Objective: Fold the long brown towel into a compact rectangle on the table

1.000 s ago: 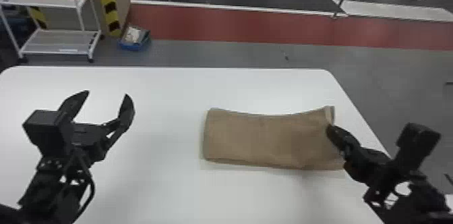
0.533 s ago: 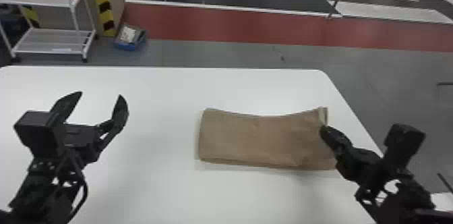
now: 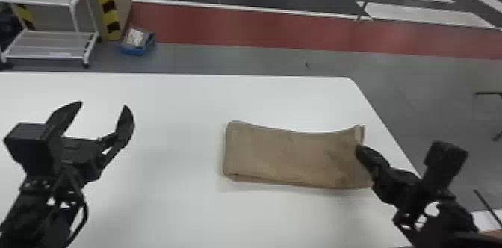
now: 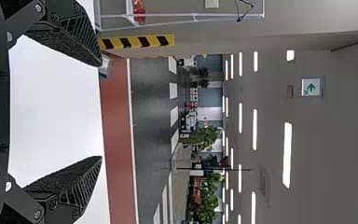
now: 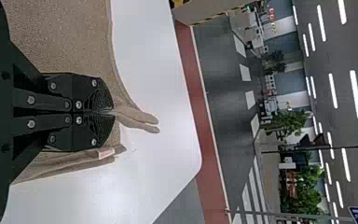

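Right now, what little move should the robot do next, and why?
I think the right black claw should gently lower its end of the brown cloth towel and let go, to lay it flat. That claw is shut on cloth at the right end, and the towel lies wider than it is deep.

the left gripper (image 3: 104,104) is at the left, its two fingers spread wide and pointing to the far side. the right gripper (image 3: 359,150) is at the right, angled toward the far left, its fingers pressed together.
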You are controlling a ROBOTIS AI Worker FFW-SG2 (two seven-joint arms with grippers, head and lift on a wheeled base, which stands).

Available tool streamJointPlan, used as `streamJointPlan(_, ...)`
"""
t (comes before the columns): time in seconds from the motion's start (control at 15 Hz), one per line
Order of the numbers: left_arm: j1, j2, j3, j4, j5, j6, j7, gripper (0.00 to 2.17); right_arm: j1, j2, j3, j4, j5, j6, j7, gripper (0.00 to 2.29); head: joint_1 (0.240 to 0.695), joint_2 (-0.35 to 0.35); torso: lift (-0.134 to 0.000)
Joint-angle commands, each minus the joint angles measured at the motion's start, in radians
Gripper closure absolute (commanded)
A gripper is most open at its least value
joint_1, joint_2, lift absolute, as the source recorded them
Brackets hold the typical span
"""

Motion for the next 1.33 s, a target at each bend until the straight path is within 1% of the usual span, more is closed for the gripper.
streamJointPlan(0.0,0.001,0.003,0.004,0.000,0.000,-0.001,0.000,0.20,-0.022,0.000,0.010,0.056,0.035,-0.024,0.002,1.45,0.695,-0.204,-0.123)
streamJointPlan(0.13,0.004,0.006,0.008,0.000,0.000,-0.001,0.000,0.20,-0.022,-0.001,0.003,0.059,0.035,-0.048,0.012,1.45,0.695,-0.206,-0.123)
streamJointPlan(0.4,0.001,0.002,0.004,0.008,0.000,-0.001,-0.001,0.20,0.004,0.000,-0.019,0.021,0.018,-0.097,0.020,1.45,0.695,-0.207,-0.123)
streamJointPlan(0.53,0.000,0.002,-0.003,0.008,0.000,-0.001,-0.001,0.20,-0.005,-0.001,-0.026,0.035,0.035,-0.085,0.026,1.45,0.695,-0.214,-0.123)
streamJointPlan(0.6,0.000,0.000,-0.006,0.008,-0.002,-0.001,-0.001,0.20,-0.014,-0.006,-0.023,0.061,0.044,-0.082,0.028,1.45,0.695,-0.217,-0.123)
streamJointPlan(0.67,0.000,0.002,-0.007,0.008,-0.007,0.003,-0.009,0.20,-0.028,-0.009,-0.016,0.082,0.070,-0.076,0.026,1.43,0.695,-0.222,-0.123)
streamJointPlan(0.73,0.001,0.002,-0.007,0.007,-0.017,-0.001,-0.035,0.19,-0.036,-0.006,-0.009,0.096,0.107,-0.082,0.023,1.09,0.695,-0.226,-0.123)
streamJointPlan(0.8,0.003,0.005,-0.012,0.005,-0.017,-0.001,-0.043,0.15,-0.037,-0.003,-0.008,0.098,0.115,-0.094,0.015,0.42,0.695,-0.236,-0.123)
streamJointPlan(0.87,0.003,0.002,-0.013,0.005,-0.017,-0.001,-0.043,0.14,-0.031,0.000,-0.019,0.095,0.112,-0.116,0.014,0.01,0.695,-0.243,-0.123)
streamJointPlan(0.93,0.003,-0.001,-0.015,0.002,-0.014,0.003,-0.041,0.14,-0.017,0.003,-0.033,0.085,0.109,-0.137,0.011,0.00,0.695,-0.249,-0.123)
streamJointPlan(1.07,0.001,-0.009,-0.029,-0.006,-0.008,0.009,-0.040,0.13,0.036,0.012,-0.052,0.053,0.109,-0.251,0.008,0.02,0.695,-0.259,-0.123)
streamJointPlan(1.27,-0.039,-0.030,-0.093,-0.004,-0.007,0.024,-0.031,0.13,0.118,0.023,-0.089,0.007,0.104,-0.382,0.005,0.04,0.695,-0.300,-0.123)
